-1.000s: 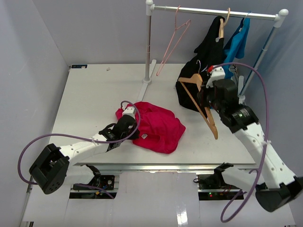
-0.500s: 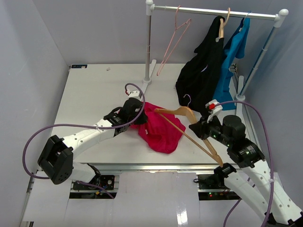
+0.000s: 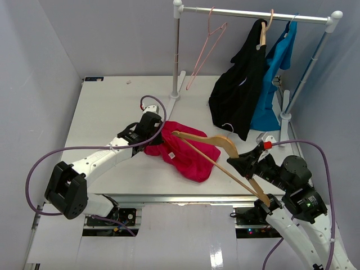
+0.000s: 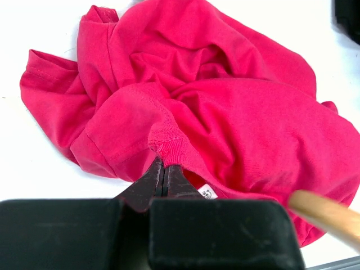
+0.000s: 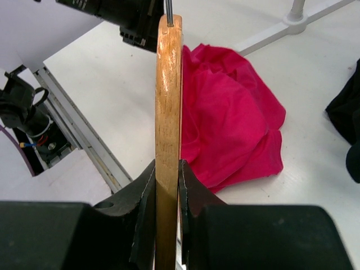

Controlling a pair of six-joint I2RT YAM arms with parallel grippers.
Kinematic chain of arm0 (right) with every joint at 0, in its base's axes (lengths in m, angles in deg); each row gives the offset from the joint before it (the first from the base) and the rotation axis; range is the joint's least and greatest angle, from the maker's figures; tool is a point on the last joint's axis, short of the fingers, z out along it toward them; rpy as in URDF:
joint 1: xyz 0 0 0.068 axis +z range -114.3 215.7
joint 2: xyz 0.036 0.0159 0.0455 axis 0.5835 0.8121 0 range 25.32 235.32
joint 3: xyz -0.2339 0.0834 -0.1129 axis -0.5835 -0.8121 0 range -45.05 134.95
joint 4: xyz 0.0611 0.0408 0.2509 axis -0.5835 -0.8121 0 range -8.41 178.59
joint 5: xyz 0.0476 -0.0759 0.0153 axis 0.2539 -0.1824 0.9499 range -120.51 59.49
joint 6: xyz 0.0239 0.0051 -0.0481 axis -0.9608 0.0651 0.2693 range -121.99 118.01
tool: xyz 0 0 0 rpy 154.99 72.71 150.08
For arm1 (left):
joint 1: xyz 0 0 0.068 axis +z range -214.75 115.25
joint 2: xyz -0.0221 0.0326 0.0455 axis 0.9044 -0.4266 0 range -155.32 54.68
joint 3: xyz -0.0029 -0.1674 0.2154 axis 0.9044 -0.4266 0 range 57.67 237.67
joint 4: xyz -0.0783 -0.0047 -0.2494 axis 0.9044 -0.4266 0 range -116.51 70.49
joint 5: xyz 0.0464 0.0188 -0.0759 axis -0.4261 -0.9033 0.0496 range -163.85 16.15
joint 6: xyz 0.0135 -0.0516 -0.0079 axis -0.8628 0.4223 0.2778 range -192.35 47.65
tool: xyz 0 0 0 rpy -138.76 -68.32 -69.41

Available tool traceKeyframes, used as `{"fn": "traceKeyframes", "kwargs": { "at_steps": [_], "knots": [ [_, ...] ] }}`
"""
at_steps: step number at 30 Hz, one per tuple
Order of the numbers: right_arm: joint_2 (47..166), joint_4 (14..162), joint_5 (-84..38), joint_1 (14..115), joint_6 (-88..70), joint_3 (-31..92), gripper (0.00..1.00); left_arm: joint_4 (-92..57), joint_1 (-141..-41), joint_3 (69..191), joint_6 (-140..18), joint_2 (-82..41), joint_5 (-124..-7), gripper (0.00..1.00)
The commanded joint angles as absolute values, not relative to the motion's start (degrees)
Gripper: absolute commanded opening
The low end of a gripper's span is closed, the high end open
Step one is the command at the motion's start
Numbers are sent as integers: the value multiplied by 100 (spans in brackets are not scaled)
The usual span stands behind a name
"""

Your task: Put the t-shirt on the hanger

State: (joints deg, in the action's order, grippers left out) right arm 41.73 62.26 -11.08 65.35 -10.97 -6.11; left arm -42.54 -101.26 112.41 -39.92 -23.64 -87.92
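Observation:
The magenta-red t-shirt (image 3: 191, 156) lies crumpled on the white table, its white neck label (image 4: 207, 192) showing. My left gripper (image 3: 159, 146) is shut on the ribbed collar at the shirt's left side; in the left wrist view (image 4: 164, 170) the jaws are pinched together on the cloth (image 4: 236, 118). My right gripper (image 3: 241, 164) is shut on the tan wooden hanger (image 3: 205, 138), which reaches left over the shirt. In the right wrist view the jaws (image 5: 167, 171) clamp the hanger's bar (image 5: 169, 84), with the shirt (image 5: 225, 129) beyond it. The hanger's tip shows in the left wrist view (image 4: 323, 216).
A clothes rack (image 3: 253, 13) stands at the back with a pink wire hanger (image 3: 205, 48), a black garment (image 3: 239, 95) and a blue shirt (image 3: 277, 59). Its left foot (image 3: 175, 95) rests on the table behind the t-shirt. The table's front edge (image 3: 185, 197) is near.
My right arm has carried the hanger from beside the black garment forward and left, over the t-shirt. My left gripper has moved back along the shirt and holds its collar.

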Motion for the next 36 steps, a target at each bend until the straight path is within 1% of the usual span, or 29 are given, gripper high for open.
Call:
{"fn": "traceKeyframes", "kwargs": {
  "at_steps": [1,4,10,19,22,27,31,36],
  "knots": [
    [4054,6346,-725,6549,-1210,-789,8,-4333,-10095,11446,-4133,-2124,-8721,0],
    [4037,6417,-476,6549,-1260,-913,8,-4349,-10076,11464,-4117,-2105,-8696,0],
    [3956,6494,-345,6549,-1245,-1042,8,-4430,-10061,11524,-4080,-2222,-8537,0],
    [4250,6741,-489,6549,-1277,-1118,8,-4439,-10061,11559,-4063,-2121,-8299,0],
    [4541,7085,-580,6542,-1315,-1244,8,-4387,-10061,11524,-3985,-1999,-8118,0],
    [5215,7890,-380,6549,-1607,-1328,8,-4313,-10061,11590,-3937,-1904,-7776,0],
    [5521,8602,-516,6567,-1864,-1491,8,-4218,-10061,11599,-3887,-1835,-7416,0],
    [5948,9560,-566,6607,-1758,-1381,8,-4109,-10061,11713,-3790,-1626,-7154,0]
  ]
}}
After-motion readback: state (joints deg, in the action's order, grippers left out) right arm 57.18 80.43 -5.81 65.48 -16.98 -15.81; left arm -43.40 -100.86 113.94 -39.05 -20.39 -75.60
